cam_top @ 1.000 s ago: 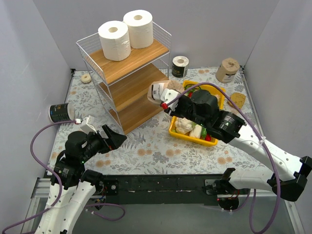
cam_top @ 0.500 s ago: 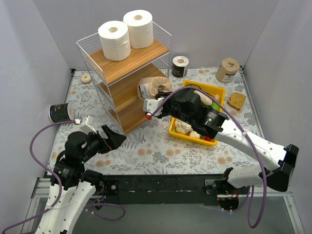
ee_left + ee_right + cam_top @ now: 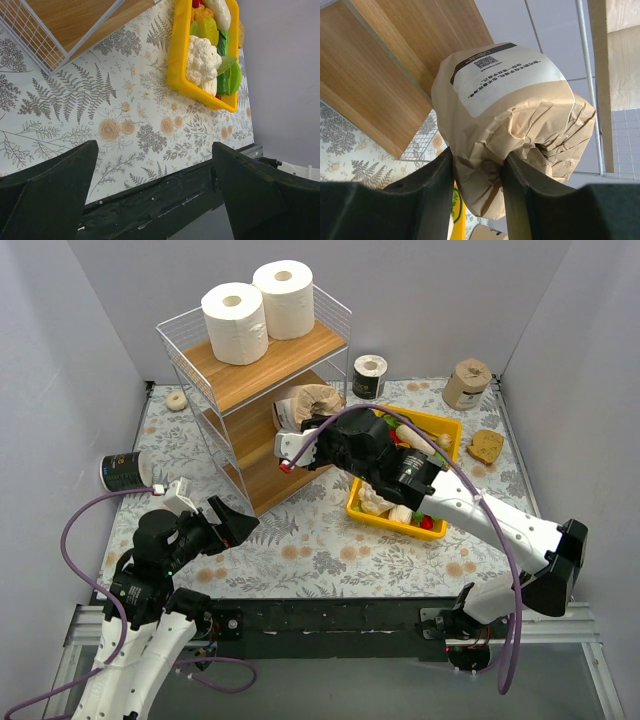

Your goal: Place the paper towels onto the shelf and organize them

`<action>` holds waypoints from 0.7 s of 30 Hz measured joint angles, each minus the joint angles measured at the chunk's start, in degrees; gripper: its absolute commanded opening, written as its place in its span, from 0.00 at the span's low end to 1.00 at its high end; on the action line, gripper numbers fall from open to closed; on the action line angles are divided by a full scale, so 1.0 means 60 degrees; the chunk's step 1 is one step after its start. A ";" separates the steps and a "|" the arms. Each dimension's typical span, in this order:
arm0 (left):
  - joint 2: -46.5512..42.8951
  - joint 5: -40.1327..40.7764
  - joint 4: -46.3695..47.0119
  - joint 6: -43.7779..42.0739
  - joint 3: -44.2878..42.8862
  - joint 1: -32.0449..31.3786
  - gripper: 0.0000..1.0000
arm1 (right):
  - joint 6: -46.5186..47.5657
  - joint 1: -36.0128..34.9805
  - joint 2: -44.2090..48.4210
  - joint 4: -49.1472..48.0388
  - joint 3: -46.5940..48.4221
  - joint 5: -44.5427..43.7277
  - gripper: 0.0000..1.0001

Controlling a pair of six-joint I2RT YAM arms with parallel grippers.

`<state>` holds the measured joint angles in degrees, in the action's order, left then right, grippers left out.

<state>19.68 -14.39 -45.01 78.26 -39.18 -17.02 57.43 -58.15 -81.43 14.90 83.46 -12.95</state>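
Observation:
The shelf (image 3: 262,373) stands at the back left with two big white rolls (image 3: 236,310) (image 3: 284,299) on its top board. My right gripper (image 3: 318,421) is shut on a tan-wrapped roll (image 3: 304,406) and holds it at the shelf's middle tier; in the right wrist view the roll (image 3: 510,115) is pinched by its crumpled end between my fingers (image 3: 429,192). A second tan roll (image 3: 466,384) stands at the back right. One black roll (image 3: 369,377) stands right of the shelf, another (image 3: 126,471) lies at the left. My left gripper (image 3: 232,523) is open and empty.
A yellow bin (image 3: 431,430) of toy vegetables sits right of the shelf, under my right arm; it also shows in the left wrist view (image 3: 180,60). A small beige ring (image 3: 176,400) lies at the back left. A brown piece (image 3: 486,446) lies right of the bin.
My right gripper has carried the tan roll leftward and farther back, from beside the yellow bin into the shelf's middle tier. The left arm has not moved.

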 measured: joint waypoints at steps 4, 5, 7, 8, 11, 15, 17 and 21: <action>0.0000 0.0004 0.0000 0.0011 0.0000 0.0000 0.98 | 0.0062 0.0000 -0.0288 0.0062 0.0138 -0.0226 0.52; 0.0000 0.0004 0.0000 0.0015 0.0000 0.0000 0.98 | 0.0076 0.0000 -0.0401 0.0062 0.0222 -0.0299 0.53; 0.0000 0.0004 0.0000 0.0022 0.0000 0.0000 0.98 | 0.0127 0.0000 -0.0583 0.0058 0.0408 -0.0419 0.57; 0.0000 0.0004 0.0000 0.0022 0.0000 0.0000 0.98 | 0.0157 0.0000 -0.0645 0.0051 0.0495 -0.0474 0.60; 0.0000 0.0000 0.0000 0.0025 0.0000 0.0000 0.98 | 0.0237 -0.0011 -0.0721 -0.0044 0.0688 -0.0641 0.64; -0.0007 0.0004 0.0000 0.0025 0.0000 0.0000 0.98 | 0.0328 -0.0011 -0.0863 -0.0262 0.1009 -0.0973 0.66; -0.0007 0.0004 0.0000 0.0025 0.0000 0.0000 0.98 | 0.0353 -0.0011 -0.0940 -0.0321 0.1096 -0.1086 0.66; -0.0007 0.0004 -0.0004 0.0025 0.0000 0.0000 0.98 | 0.0335 -0.0007 -0.1009 -0.0331 0.1129 -0.1133 0.66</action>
<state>19.64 -14.37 -45.04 78.41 -39.18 -17.02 59.44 -58.19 -87.48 12.91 90.24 -19.75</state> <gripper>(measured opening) 0.981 0.664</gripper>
